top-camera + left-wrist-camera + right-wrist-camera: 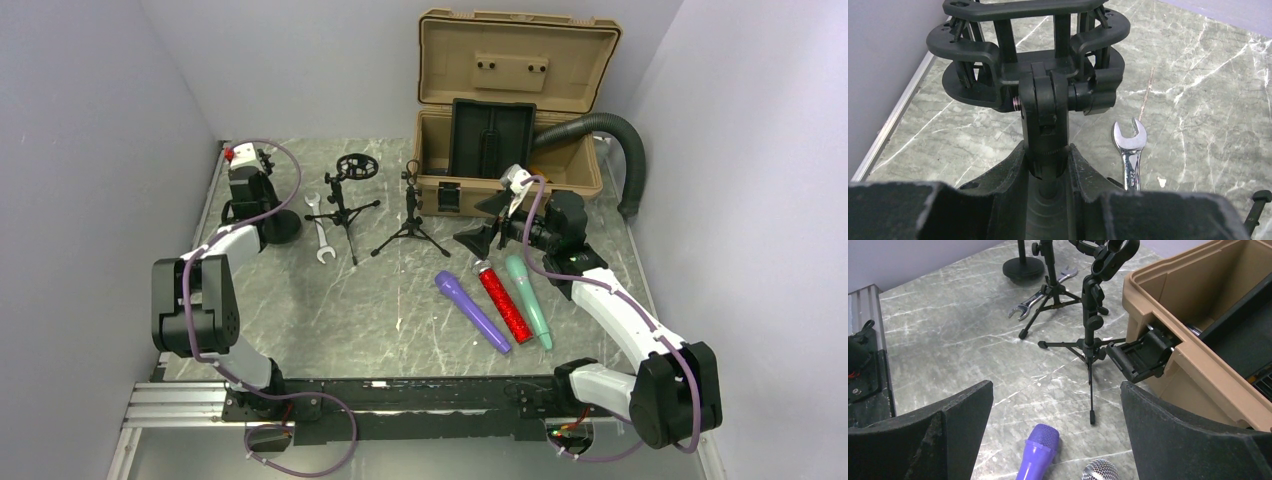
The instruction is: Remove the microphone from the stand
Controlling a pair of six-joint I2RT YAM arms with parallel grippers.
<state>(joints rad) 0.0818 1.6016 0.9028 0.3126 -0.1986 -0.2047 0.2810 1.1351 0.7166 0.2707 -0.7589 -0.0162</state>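
Squeezing the stand (1043, 115), the left tool (1048, 167) is holding tight while the right tool (1055, 392) is hanging wide open over three microphones (503, 303) lying on the table (330, 310), probably light and slippery, best grabbed mid-handle.

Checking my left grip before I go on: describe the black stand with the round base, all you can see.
The round-base stand is matt black, plastic-looking, upright at the table's far left. Its thin pole carries a hinged knuckle and a ringed shock mount; no microphone shows in it. The left pincer is closed on the pole below the knuckle.
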